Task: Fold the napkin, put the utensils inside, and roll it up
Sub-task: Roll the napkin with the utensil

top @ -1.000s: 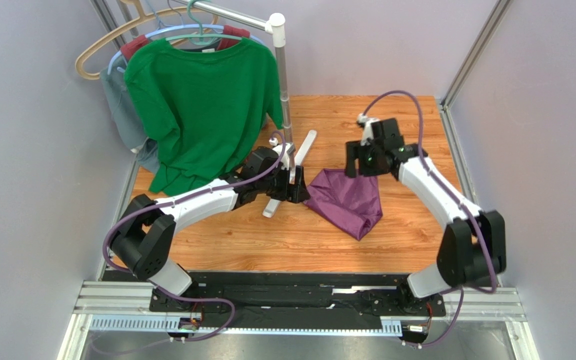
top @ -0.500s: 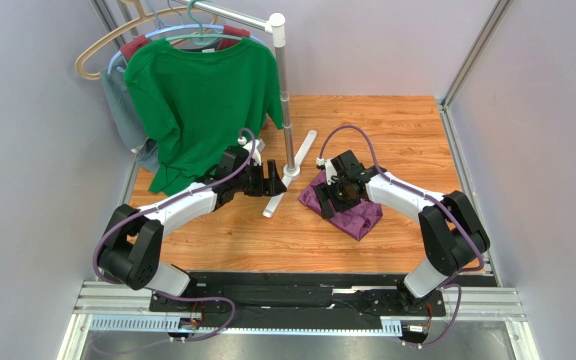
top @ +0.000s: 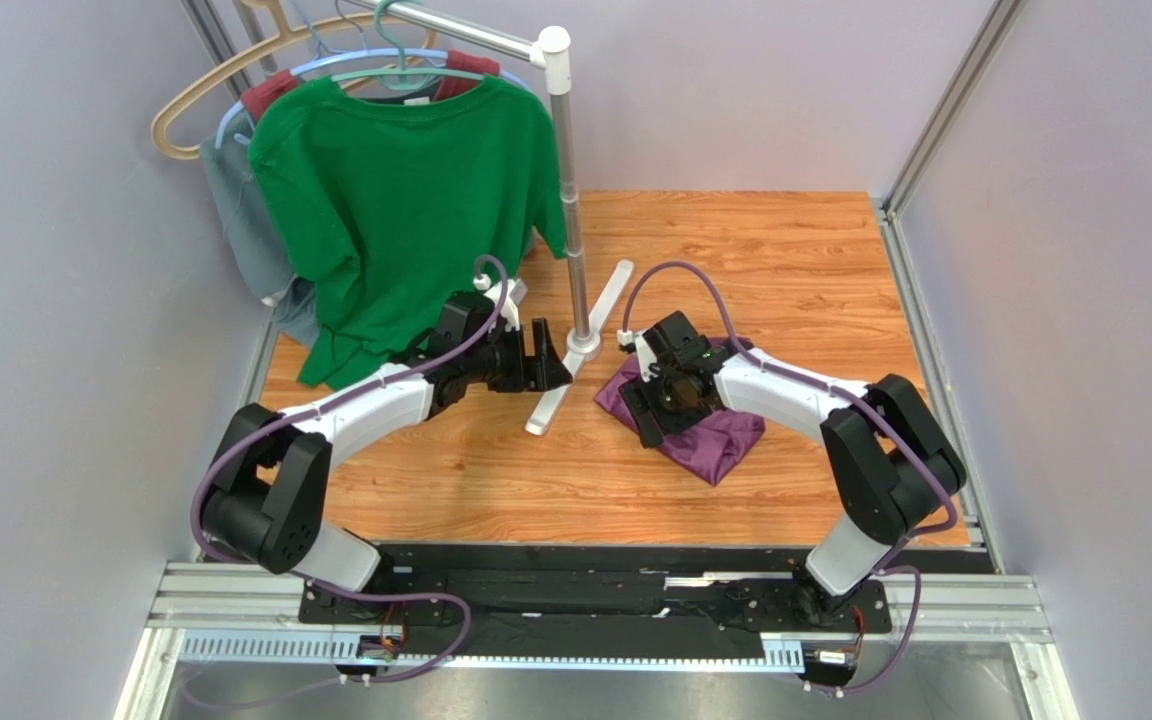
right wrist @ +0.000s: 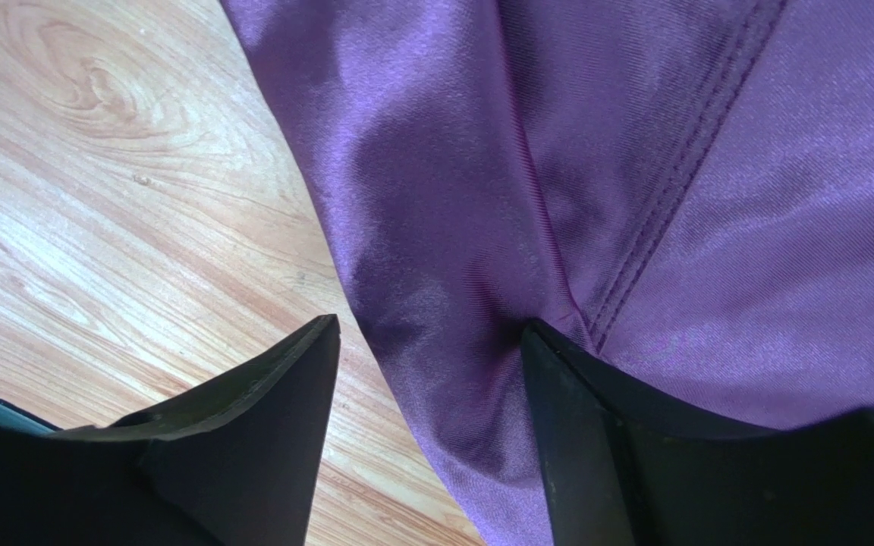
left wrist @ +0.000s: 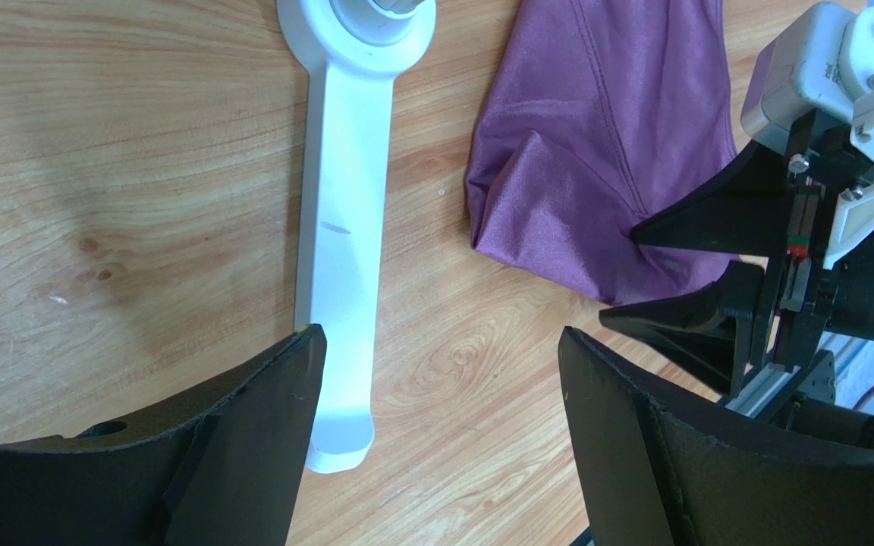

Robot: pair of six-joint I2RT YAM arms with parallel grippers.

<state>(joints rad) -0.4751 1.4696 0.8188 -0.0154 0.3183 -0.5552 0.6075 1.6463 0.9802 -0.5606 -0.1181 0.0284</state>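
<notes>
Dark purple thin cloth napkin [right wrist: 658,171] lies crumpled under the right gripper [right wrist: 428,330], whose wide jaws straddle its folded edge; the left gripper [left wrist: 439,336], also wide and empty, hovers near its left.

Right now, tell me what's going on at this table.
The right pincer is down at the edge of the crumpled purple napkin. It is open and straddles the cloth, with nothing gripped yet. The left pincer hangs open beside the white rack foot, holding nothing. No folding is done.
</notes>
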